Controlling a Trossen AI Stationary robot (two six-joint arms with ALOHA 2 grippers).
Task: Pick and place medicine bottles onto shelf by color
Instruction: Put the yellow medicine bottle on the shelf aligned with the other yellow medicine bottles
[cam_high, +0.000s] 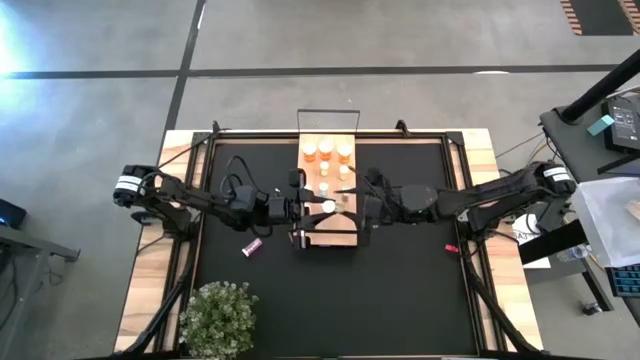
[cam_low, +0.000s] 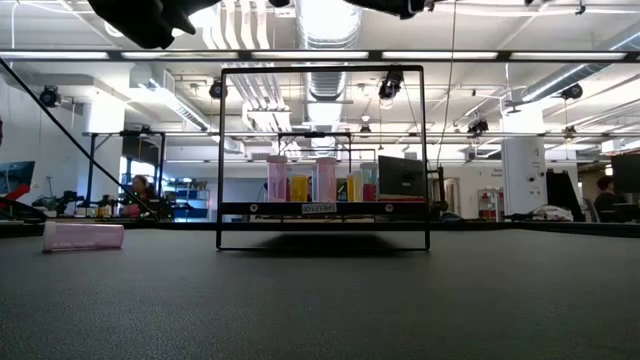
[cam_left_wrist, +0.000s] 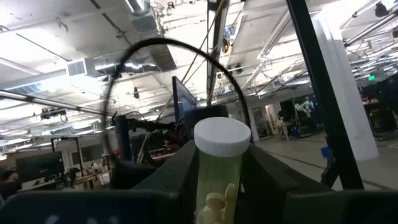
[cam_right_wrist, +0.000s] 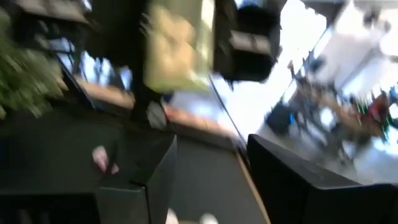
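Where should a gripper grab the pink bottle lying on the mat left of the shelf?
Across its barrel mid-length, coming straight down. The pink bottle lies on its side on the mat, apart from the shelf, so the barrel's long sides are exposed from above.

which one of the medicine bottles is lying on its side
The pink bottle on the black mat, left of the shelf. It lies flat and alone; the others stand upright on the shelf, and one is in the left gripper.

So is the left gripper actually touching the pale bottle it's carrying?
Touching. The left wrist view shows the left gripper closed on the pale bottle, a finger pressed against each side.
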